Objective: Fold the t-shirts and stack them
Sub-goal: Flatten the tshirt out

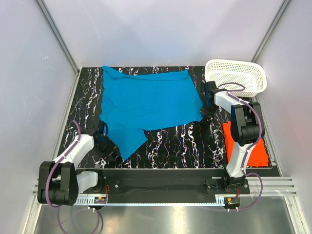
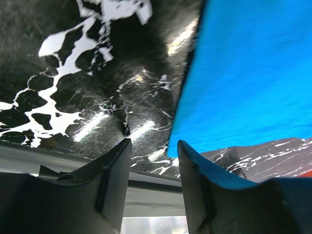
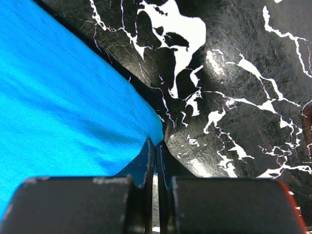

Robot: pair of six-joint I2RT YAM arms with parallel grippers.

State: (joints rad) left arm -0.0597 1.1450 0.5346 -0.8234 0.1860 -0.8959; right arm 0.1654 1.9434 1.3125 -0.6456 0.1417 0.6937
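basket (image 1: 235,62) sits near right claw (image 3: 157,146) pinching blue t-shirt (image 3: 63,112).

A table (image 1: 185,144) with a glossy black top veined in white fills the middle. Plain white walls (image 1: 161,29) rise behind it and at both sides, joined by thin metal posts (image 1: 56,35). A pale metal rail (image 1: 161,197) runs along the table's near edge. Soft glare spots its top.

Bright even light, white glare streaks on glossy table (image 2: 97,122), soft shadows.
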